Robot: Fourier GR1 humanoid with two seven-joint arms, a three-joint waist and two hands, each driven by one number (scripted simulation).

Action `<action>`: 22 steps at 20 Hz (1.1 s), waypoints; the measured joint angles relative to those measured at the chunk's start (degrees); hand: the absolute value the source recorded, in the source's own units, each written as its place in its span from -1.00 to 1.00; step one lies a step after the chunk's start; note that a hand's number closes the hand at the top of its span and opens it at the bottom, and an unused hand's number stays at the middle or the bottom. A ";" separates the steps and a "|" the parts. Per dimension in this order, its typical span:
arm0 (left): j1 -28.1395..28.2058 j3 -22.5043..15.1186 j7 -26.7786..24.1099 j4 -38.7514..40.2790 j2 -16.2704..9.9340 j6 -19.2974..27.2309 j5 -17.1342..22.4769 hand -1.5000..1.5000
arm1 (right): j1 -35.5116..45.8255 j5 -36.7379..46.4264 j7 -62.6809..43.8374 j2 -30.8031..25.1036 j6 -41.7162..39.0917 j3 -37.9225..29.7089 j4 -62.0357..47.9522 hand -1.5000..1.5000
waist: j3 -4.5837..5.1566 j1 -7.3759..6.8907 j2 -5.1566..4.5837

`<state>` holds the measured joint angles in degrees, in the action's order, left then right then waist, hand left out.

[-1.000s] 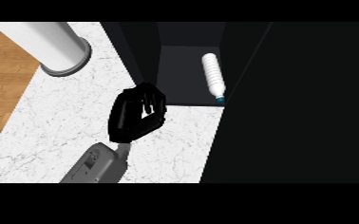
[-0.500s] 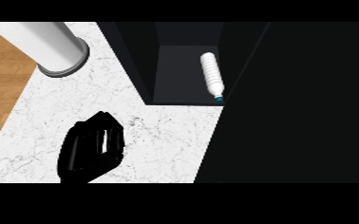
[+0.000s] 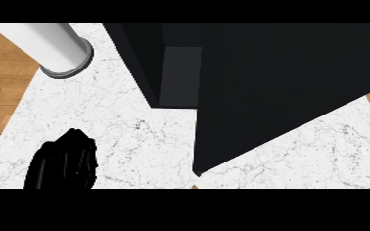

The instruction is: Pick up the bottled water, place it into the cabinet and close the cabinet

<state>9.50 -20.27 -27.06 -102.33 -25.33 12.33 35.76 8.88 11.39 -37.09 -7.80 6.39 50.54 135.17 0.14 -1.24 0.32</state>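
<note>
Far left: a strip of wood-coloured surface (image 3: 16, 73) runs along the edge of the white marbled tabletop (image 3: 137, 142).

Upper left: a white cylinder with a grey base ring (image 3: 61, 54) stands on the tabletop near that wooden strip, well apart from the hand.

Lower left: one black hand (image 3: 63, 162) shows at the view's lower edge, over the marbled tabletop. Being at the view's left, it is taken as the left hand. Its fingers (image 3: 72, 139) lie close together, pointing up the view, bent slightly over; they hold nothing. Whether they are fully straight cannot be told, as the hand reads as one dark mass.

Centre: the dark cabinet (image 3: 155, 63) stands on the tabletop. A narrow grey slice of its interior (image 3: 180, 76) shows between its left wall and the door.

Centre to right: the cabinet door (image 3: 282, 88), a broad dark panel, covers the right part of the opening, its lower corner reaching down over the tabletop.

Bottled water: not visible; the door hides the part of the cabinet interior beyond the grey slice.

Right hand: not visible.
</note>
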 measured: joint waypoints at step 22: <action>11.54 10.73 -4.01 -1.26 -7.10 -14.18 5.49 1.00 | 33.49 -20.51 6.28 7.22 11.08 -21.70 -37.43 1.00 | -0.09 -1.34 -0.71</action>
<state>21.04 -9.55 -31.07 -103.58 -32.43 -1.85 41.25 42.37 -9.12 -30.81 -0.58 17.47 28.84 97.74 0.05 -2.57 -0.39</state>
